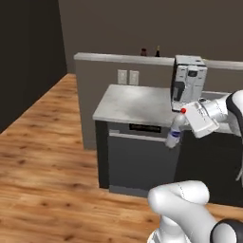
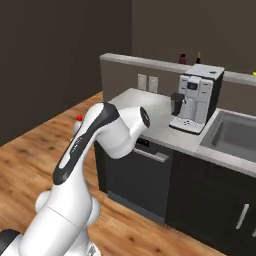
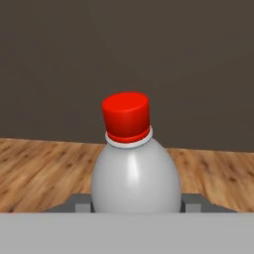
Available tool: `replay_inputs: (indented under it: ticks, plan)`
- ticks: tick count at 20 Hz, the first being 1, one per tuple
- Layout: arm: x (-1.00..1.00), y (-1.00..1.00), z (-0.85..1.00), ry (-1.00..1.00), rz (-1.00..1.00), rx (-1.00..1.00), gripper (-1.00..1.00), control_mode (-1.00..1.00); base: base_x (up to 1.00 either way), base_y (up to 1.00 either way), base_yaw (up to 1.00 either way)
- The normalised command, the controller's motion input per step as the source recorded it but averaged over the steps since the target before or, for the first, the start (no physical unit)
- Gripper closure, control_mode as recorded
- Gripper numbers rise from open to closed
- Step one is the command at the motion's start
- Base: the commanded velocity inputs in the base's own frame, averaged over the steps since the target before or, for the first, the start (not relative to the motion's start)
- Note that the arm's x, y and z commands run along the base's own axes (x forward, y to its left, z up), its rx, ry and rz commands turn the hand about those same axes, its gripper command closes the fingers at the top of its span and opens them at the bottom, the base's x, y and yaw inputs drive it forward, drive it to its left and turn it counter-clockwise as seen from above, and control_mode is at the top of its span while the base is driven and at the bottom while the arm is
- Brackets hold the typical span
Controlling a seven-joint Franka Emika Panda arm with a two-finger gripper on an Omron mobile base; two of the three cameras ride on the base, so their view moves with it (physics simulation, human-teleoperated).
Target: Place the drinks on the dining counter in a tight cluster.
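pale bottle held off the worktop edge

gripper (image 1: 182, 124) clamps the small pale red-capped bottle (image 1: 174, 130), tilted, in the air just in front of the coffee machine (image 1: 187, 80); beyond the machine, what look like two bottles (image 1: 150, 51) stand on the raised ledge (image 1: 118, 58)

Coffee machine (image 2: 196, 97) on worktop (image 1: 128, 102); sink (image 2: 235, 135) beside; dishwasher (image 1: 140, 159) below

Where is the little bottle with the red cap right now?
The little bottle is in the gripper, held in the air at the right of the left base view, by the counter's front edge, below the coffee machine.
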Motion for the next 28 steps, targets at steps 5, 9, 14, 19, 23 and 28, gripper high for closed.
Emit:
replay_inputs:
  ticks: [5, 9, 14, 19, 23, 28]
  plan:
    - [0.0, 0.0, 0.0, 0.0, 0.0, 0.0, 1.0, 1.0, 1.0, 1.0, -0.18]
    - [0.0, 0.0, 0.0, 0.0, 0.0, 0.0, 1.0, 1.0, 0.9, 1.0, -0.24]
    - [0.0, 0.0, 0.0, 0.0, 0.0, 0.0, 1.0, 1.0, 0.76, 1.0, -0.2]
    - [0.0, 0.0, 0.0, 0.0, 0.0, 0.0, 1.0, 1.0, 0.74, 1.0, -0.21]
    - [0.0, 0.0, 0.0, 0.0, 0.0, 0.0, 1.0, 1.0, 0.73, 1.0, -0.21]
    - [0.0, 0.0, 0.0, 0.0, 0.0, 0.0, 1.0, 1.0, 0.78, 1.0, -0.22]
